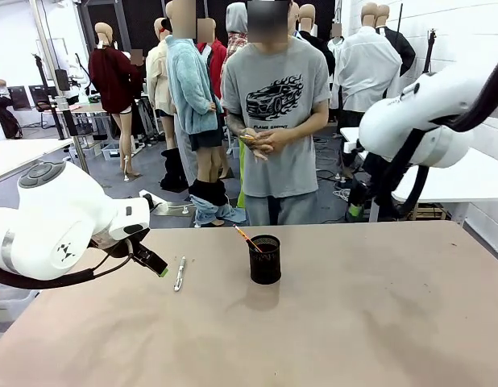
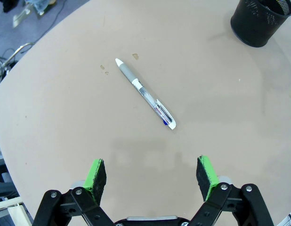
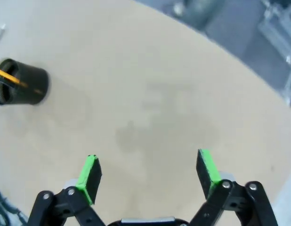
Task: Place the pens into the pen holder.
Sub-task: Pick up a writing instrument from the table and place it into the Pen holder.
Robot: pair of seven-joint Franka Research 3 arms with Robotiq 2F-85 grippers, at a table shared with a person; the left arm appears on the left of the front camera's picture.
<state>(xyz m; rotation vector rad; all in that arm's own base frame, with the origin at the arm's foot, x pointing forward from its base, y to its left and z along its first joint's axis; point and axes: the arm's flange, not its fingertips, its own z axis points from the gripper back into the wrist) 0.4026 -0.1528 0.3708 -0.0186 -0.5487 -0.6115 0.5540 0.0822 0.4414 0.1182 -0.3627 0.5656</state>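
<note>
A white and silver pen (image 1: 180,273) (image 2: 145,93) lies flat on the tan table, left of the black mesh pen holder (image 1: 265,259) (image 2: 261,20) (image 3: 19,82). An orange pencil-like pen (image 1: 247,238) (image 3: 13,78) leans inside the holder. My left gripper (image 1: 152,263) (image 2: 151,174) hangs open well above the table, a short way left of the white pen. The right gripper (image 3: 148,172) is open over bare table, well away from the holder; its arm (image 1: 426,121) is raised at the right. The person's hands (image 1: 259,142) are clasped and seem to hold something thin.
The person stands at the far edge (image 1: 313,225) behind the holder. Bare tabletop (image 1: 329,330) stretches in front of and to the right of the holder. Two small marks (image 2: 119,62) stain the surface by the pen's tip.
</note>
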